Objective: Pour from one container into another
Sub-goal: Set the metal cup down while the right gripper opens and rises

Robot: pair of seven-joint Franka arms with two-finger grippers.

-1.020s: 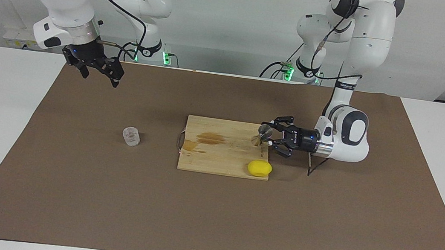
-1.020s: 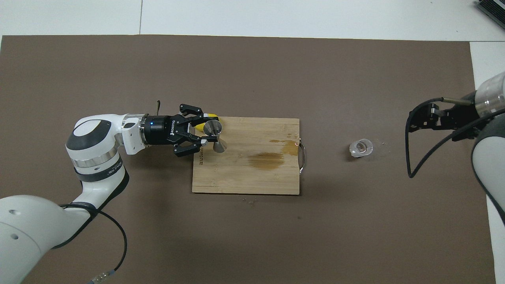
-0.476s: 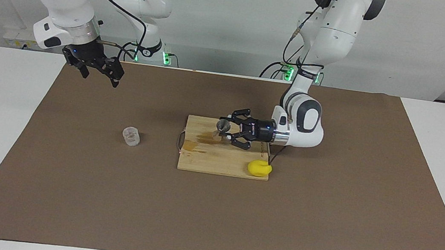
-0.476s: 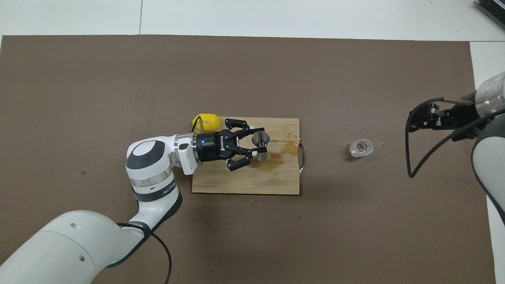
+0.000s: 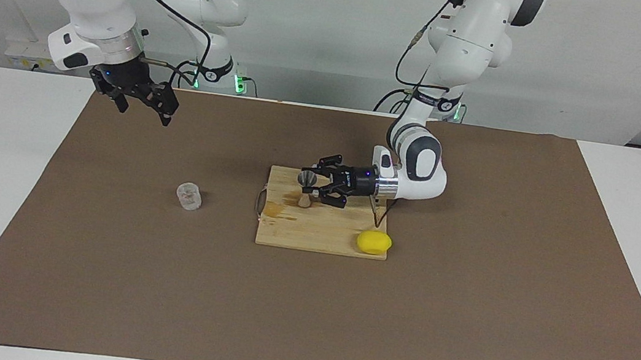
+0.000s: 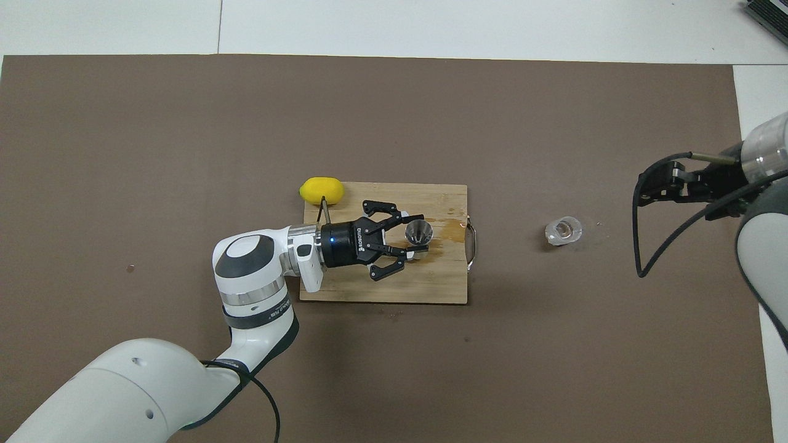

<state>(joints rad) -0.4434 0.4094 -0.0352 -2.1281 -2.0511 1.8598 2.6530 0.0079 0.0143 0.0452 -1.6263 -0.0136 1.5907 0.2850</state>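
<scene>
The left gripper (image 5: 308,189) is pinched tight on the metal jigger (image 5: 306,188); it holds the jigger by its wide upper cup, and the jigger stands upright, with its open top facing up; in the overhead view the left gripper (image 6: 414,239) and the jigger (image 6: 418,232) sit over the wooden cutting board (image 6: 381,289); from the facing view the jigger's bottom looks to be right at the cutting board (image 5: 319,239), but I cannot tell if it touches; the left arm lies low and flat, reaching along the board toward the right arm's end of the table; a dark wet stain (image 6: 454,229) on the board is just ahead of the gripper's fingertips; the board's wire handle (image 6: 472,243) is a little past that; a yellow lemon (image 5: 374,242) lies back beside the gripper's wrist, at the board's corner; the small clear cup (image 5: 189,195) stands on the brown mat (image 5: 303,314), well apart from the left gripper, out past the board's handle end; the same clear cup (image 6: 562,230) shows in the overhead view; the right gripper (image 5: 142,98) hangs in the air with its fingers spread wide and nothing in them; it waits over the mat near its own corner, with the clear cup below it and off to one side.
</scene>
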